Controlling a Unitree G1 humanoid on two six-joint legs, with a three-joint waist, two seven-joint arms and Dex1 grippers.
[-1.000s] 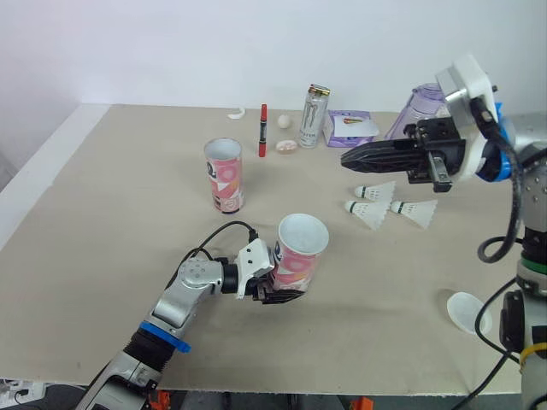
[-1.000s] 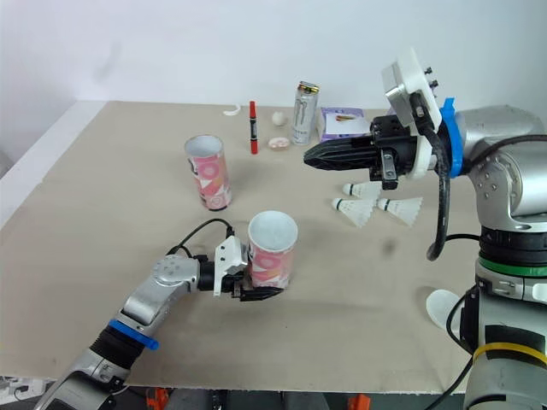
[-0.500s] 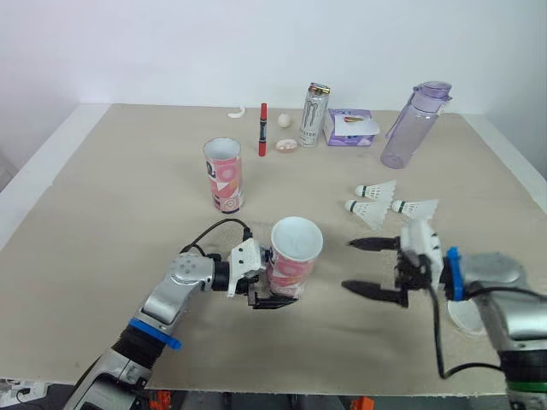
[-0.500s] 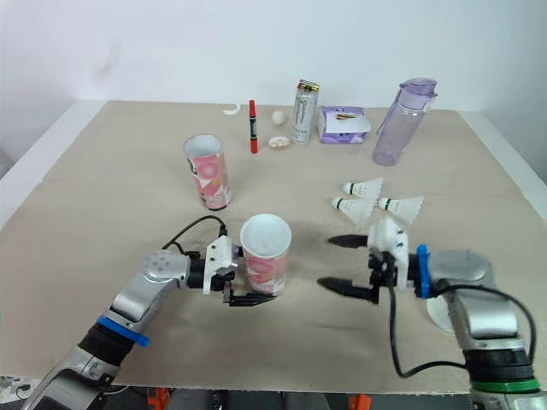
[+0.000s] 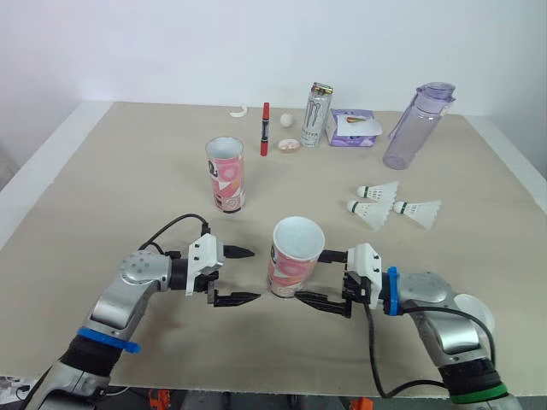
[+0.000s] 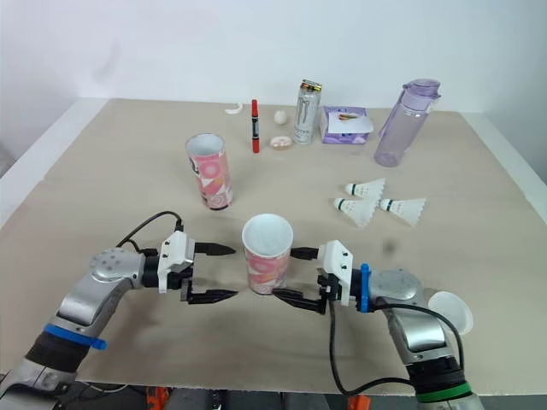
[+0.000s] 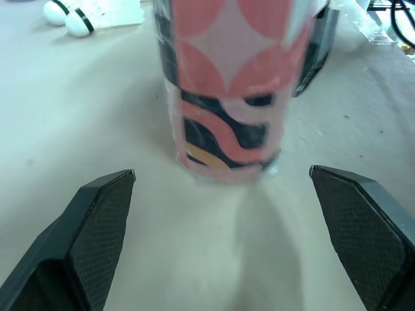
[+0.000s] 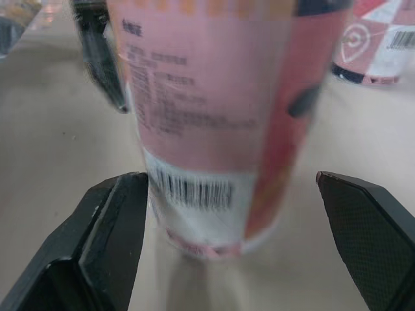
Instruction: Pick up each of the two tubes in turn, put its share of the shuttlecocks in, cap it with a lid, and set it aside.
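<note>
The near tube (image 5: pixel 295 260) stands upright at six o'clock on our table (image 5: pixel 128 171), left gripper (image 5: pixel 254 274) at its nine and right gripper (image 5: pixel 313 275) at its three, both spread wide and empty; we judge the right should straddle it squarely before closing; shuttlecocks (image 5: pixel 376 205) lie at two o'clock.

Lab test bench
A plain white wall (image 5: pixel 171 51) and a prop-strewn beige tabletop (image 5: pixel 111 188) are seen.

Two tubes (image 5: pixel 295 256) (image 5: pixel 226 173); three shuttlecocks (image 5: pixel 377 190) (image 5: pixel 369 212) (image 5: pixel 419 211); one lid (image 5: pixel 474 312) — one can (image 5: pixel 316 114); one bottle (image 5: pixel 414 126); one marker (image 5: pixel 265 128).
</note>
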